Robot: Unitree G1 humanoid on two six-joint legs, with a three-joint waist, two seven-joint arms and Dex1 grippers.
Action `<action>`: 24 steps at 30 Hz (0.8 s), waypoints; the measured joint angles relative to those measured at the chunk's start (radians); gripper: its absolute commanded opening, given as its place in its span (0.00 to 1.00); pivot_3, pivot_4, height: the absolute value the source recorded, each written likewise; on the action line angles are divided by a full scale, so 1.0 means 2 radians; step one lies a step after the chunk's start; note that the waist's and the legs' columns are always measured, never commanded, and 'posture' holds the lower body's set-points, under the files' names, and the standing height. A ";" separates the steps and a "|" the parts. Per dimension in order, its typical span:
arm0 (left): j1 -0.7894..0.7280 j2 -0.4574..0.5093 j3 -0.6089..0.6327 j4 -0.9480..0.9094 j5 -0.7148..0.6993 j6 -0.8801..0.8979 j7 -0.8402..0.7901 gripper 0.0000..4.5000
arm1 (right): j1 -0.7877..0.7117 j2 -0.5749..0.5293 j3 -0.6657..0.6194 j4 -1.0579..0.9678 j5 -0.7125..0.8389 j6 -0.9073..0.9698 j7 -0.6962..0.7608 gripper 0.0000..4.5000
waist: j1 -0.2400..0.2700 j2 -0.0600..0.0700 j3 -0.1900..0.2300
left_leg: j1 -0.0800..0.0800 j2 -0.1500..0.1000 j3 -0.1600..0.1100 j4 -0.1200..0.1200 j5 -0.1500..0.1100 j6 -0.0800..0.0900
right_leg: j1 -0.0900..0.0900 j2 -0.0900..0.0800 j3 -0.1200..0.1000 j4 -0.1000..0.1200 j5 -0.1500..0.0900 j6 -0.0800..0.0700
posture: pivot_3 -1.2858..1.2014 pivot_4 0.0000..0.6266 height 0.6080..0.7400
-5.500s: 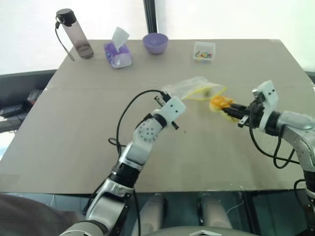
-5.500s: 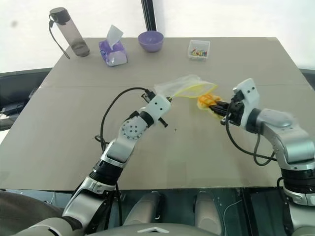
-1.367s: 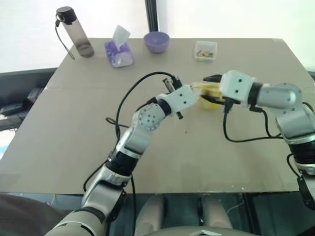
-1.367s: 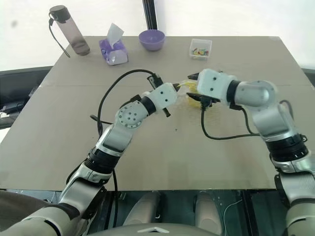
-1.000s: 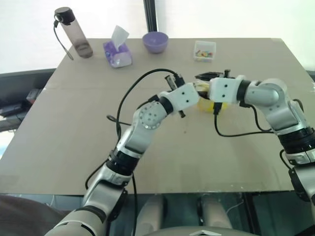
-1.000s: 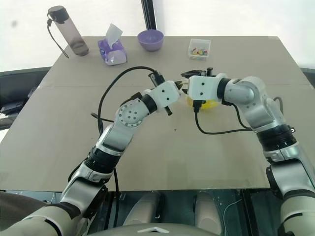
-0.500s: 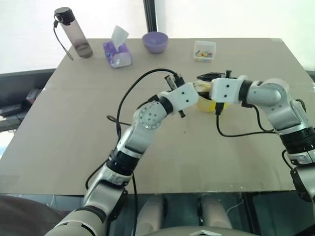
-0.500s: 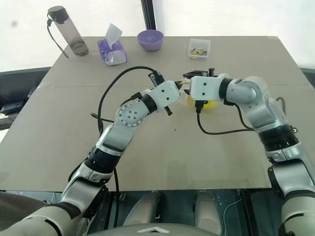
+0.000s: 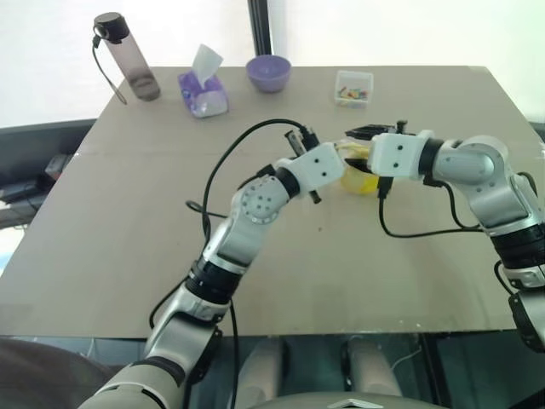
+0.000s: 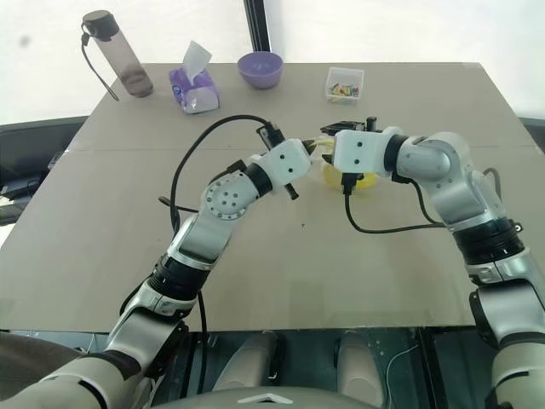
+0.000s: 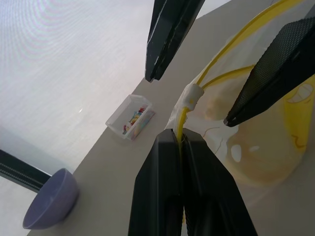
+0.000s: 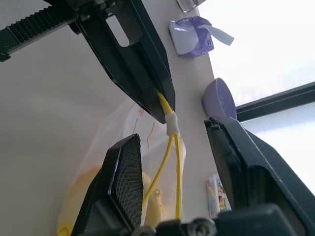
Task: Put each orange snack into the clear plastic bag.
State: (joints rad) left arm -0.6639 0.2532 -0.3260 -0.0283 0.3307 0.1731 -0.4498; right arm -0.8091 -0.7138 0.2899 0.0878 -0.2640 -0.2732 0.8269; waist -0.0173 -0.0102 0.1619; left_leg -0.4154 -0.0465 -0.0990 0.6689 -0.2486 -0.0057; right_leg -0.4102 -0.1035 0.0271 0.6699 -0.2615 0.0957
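Note:
The clear plastic bag [image 9: 361, 180] hangs just above the table's middle, its yellow zip strip [image 11: 183, 114] pinched in my left gripper [image 11: 179, 143], which is shut on it. Through the plastic shows the rounded yellow-orange snack [image 11: 275, 147], low in the bag. My right gripper [image 12: 172, 130] is open at the bag's mouth from the right. One finger [image 12: 124, 182] lies against the bag's side and the other [image 12: 246, 162] stands clear beyond the strip. Nothing is held between them.
Along the far edge of the table [image 9: 128, 213] stand a dark bottle [image 9: 128, 55], a purple tissue pack [image 9: 203, 89], a purple bowl [image 9: 268, 72] and a small clear box of coloured bits [image 9: 353, 88]. A black cable loops over my left forearm.
Several seconds ago my right gripper held the snack to the right of the bag. It then came to the bag's mouth and let go. In the last second both arms stay almost still.

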 measured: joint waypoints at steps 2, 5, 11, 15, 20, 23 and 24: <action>0.000 -0.001 0.000 0.000 0.000 0.000 0.000 0.00 | 0.000 0.000 0.000 0.000 0.001 0.001 0.001 0.35 | 0.000 0.000 0.000 | 0.000 0.000 0.000 0.000 0.000 0.000 | 0.000 0.000 0.000 0.000 0.000 0.000 | 0.52 0.24 1.00; 0.000 -0.002 0.000 0.000 -0.001 0.001 0.000 0.00 | 0.000 -0.001 0.000 0.000 0.003 0.001 0.004 0.29 | 0.000 0.000 0.000 | 0.000 0.000 0.000 0.000 0.000 0.000 | 0.000 0.000 0.000 0.000 0.000 0.000 | 0.52 0.24 1.00; 0.001 -0.003 0.001 0.000 -0.001 0.005 0.000 0.00 | 0.004 -0.001 0.000 -0.003 0.004 0.005 0.006 0.29 | 0.000 0.000 0.000 | 0.000 0.000 0.000 0.000 0.000 0.000 | 0.000 0.000 0.000 0.000 0.000 0.000 | 0.52 0.24 1.00; 0.001 -0.003 0.001 0.000 -0.001 0.005 0.000 0.00 | 0.004 -0.001 0.000 -0.006 0.004 0.005 0.006 0.29 | 0.000 0.000 0.000 | 0.000 0.000 0.000 0.000 0.000 0.000 | 0.000 0.000 0.000 0.000 0.000 0.000 | 0.52 0.24 1.00; 0.001 -0.004 0.001 0.000 -0.001 0.005 0.000 0.00 | 0.004 -0.001 0.000 -0.007 0.004 0.010 0.006 0.29 | 0.000 0.000 0.000 | 0.000 0.000 0.000 0.000 0.000 0.000 | 0.000 0.000 0.000 0.000 0.000 0.000 | 0.52 0.24 1.00; 0.001 -0.004 0.001 0.000 -0.001 0.005 0.000 0.00 | 0.004 -0.001 0.000 -0.008 0.004 0.015 0.006 0.29 | 0.000 0.000 0.000 | 0.000 0.000 0.000 0.000 0.000 0.000 | 0.000 0.000 0.000 0.000 0.000 0.000 | 0.52 0.24 1.00; 0.001 -0.004 0.001 0.000 -0.001 0.005 0.000 0.00 | 0.004 -0.001 0.000 -0.008 0.004 0.015 0.006 0.29 | 0.000 0.000 0.000 | 0.000 0.000 0.000 0.000 0.000 0.000 | 0.000 0.000 0.000 0.000 0.000 0.000 | 0.52 0.24 1.00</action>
State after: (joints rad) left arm -0.6618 0.2451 -0.3248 -0.0283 0.3291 0.1834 -0.4498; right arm -0.8011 -0.7153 0.2899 0.0719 -0.2569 -0.2433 0.8381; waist -0.0172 -0.0102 0.1619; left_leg -0.4154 -0.0465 -0.0990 0.6689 -0.2486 -0.0057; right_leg -0.4102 -0.1035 0.0270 0.6699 -0.2615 0.0957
